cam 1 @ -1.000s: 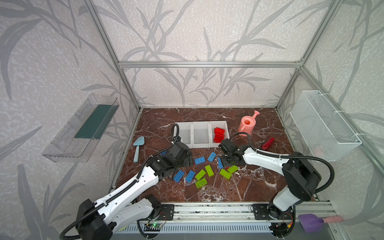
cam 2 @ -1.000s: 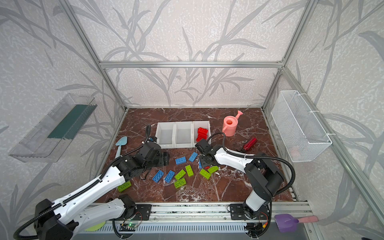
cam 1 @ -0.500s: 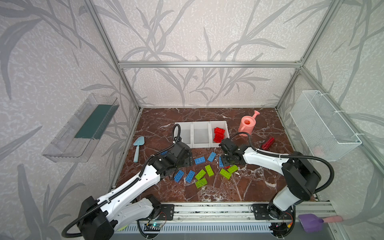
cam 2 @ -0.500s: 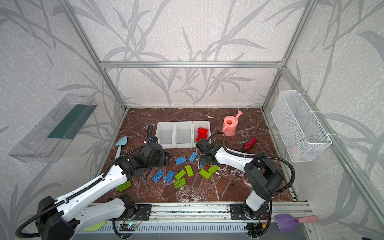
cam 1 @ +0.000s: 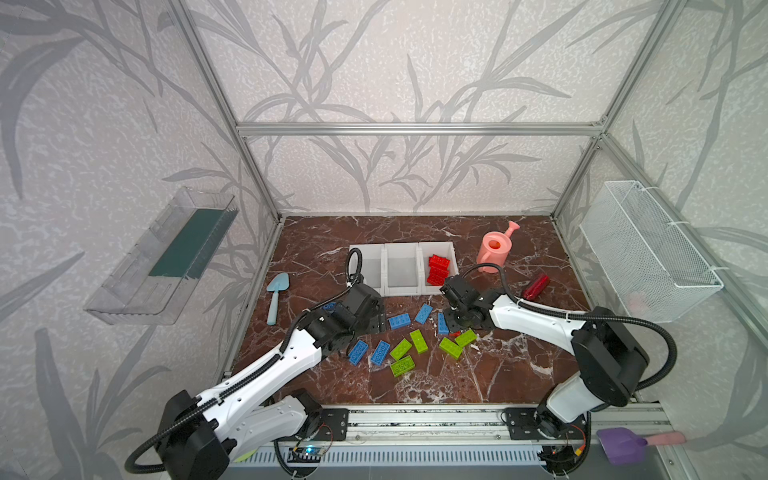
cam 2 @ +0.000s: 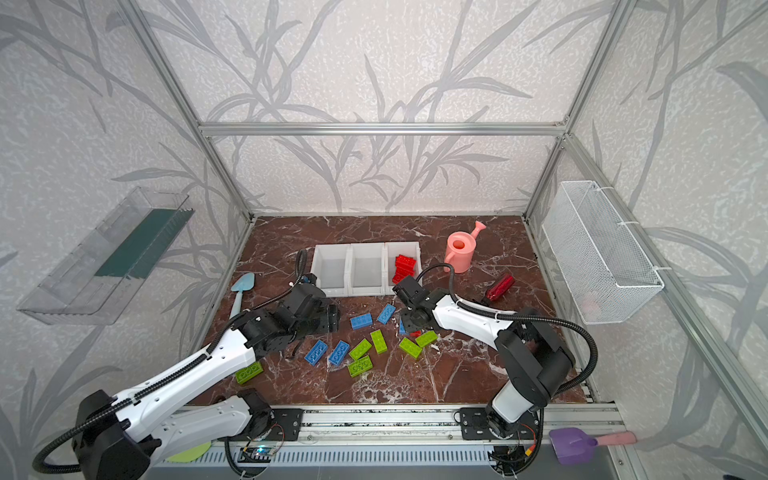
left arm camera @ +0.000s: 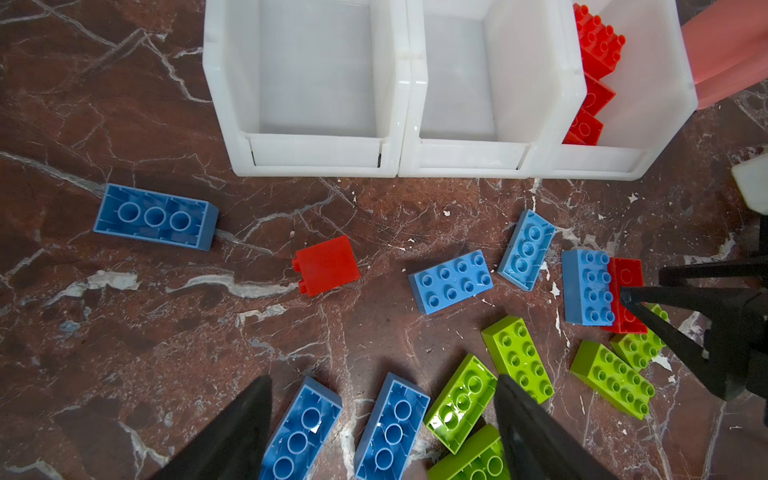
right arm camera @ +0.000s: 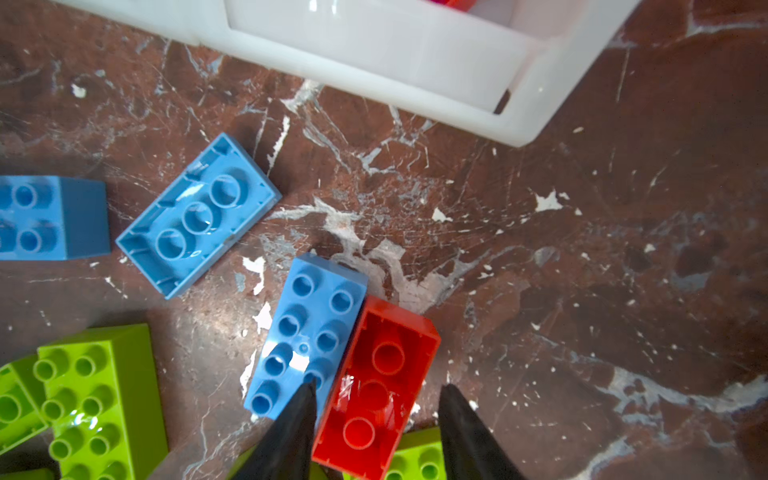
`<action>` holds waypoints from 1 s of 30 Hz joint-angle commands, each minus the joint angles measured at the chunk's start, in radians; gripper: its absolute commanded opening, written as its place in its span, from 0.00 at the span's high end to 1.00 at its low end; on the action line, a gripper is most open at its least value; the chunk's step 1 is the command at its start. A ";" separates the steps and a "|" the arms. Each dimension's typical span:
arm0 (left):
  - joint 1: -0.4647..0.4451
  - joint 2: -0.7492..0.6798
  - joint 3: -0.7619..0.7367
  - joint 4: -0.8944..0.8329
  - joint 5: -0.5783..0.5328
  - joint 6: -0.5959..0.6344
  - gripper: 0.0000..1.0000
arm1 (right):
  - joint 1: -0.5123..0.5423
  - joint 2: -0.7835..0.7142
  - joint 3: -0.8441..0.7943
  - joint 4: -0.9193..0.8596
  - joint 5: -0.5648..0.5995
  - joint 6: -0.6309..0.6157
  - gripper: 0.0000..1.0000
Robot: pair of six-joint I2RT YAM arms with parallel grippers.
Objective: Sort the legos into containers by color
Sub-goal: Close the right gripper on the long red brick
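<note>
A clear tray (cam 1: 162,257) hangs on the left wall, and below it a pale blue trowel (cam 1: 275,291) lies on the marble tabletop (cam 1: 415,386). My left gripper (left arm camera: 382,381) hovers low in front of the left-hand bin (left arm camera: 316,160), jaws spread wide and gripping nothing. In the left wrist view two upturned blue bricks (left arm camera: 303,428) lie under the gap between my fingers (left arm camera: 232,436). A green brick (left arm camera: 461,401) is just beside them, and a small red brick (left arm camera: 326,266) lies on its side farther ahead, well apart from the fingers. A lone green brick (cam 2: 249,371) sits by my left arm in a top view. The three white bins (cam 1: 401,291) stand joined in a row, and the right-hand one holds a heap of red bricks (cam 1: 438,266). In front of them loose blue bricks (cam 1: 400,321) and green bricks (cam 1: 418,341) are scattered between my two grippers. My right gripper (right arm camera: 378,387) is down among them near the right-hand bin (right arm camera: 374,54), jaws parted around a red brick (right arm camera: 386,357) that lies hollow side up. One finger (right arm camera: 286,440) sits at the seam where it touches a studded blue brick (right arm camera: 307,328), and the other stands just clear of its far side, so I straddle it without clamping it. Farther right stand a pink watering can (cam 1: 494,253) and a dark red ribbed piece (cam 1: 536,286), and a wire basket (cam 1: 648,257) hangs on the right wall.
</note>
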 commanded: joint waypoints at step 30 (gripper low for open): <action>-0.001 0.015 0.031 -0.041 -0.043 -0.023 0.16 | -0.028 0.016 0.007 -0.031 -0.013 -0.013 0.79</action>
